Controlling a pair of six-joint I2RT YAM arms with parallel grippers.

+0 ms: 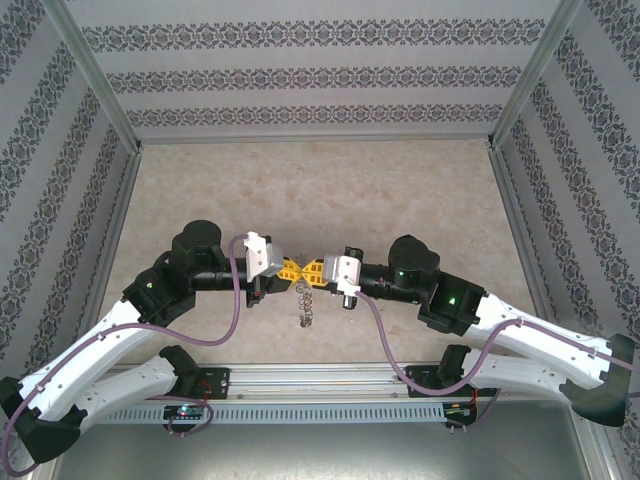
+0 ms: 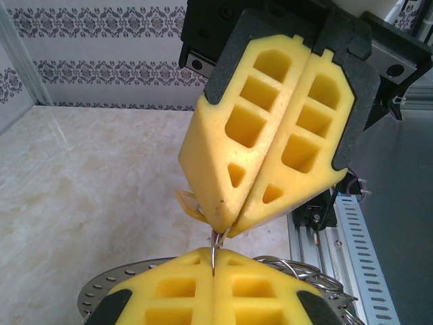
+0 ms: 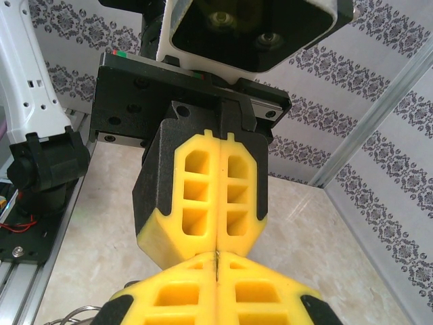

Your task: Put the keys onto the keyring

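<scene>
Two grippers: the left gripper [image 1: 296, 269] and right gripper [image 1: 313, 271] sat tip to tip over the middle of the table [image 1: 350, 190], both clamped tight.
Left grip: closed on the keyring [image 1: 304, 306], I reckoned, by one wire loop [image 2: 214, 249] rising out of its seam. The ring's grey body hung just below the tips, on the near side.
Right grip: closed, with what looked to me like the key [image 2: 190, 204] poking out at its tip, right by that same loop.
Worry one: the key was tiny, so any twist from me could've popped it loose and dropped it on the table.
Worry two: the loop was thin and looked springy. Pushing off-line could've bent it or slipped it from the left pinch, ring and all.
Worry three: the tips were so close that a small nudge would've jammed yellow pad into yellow pad.
</scene>
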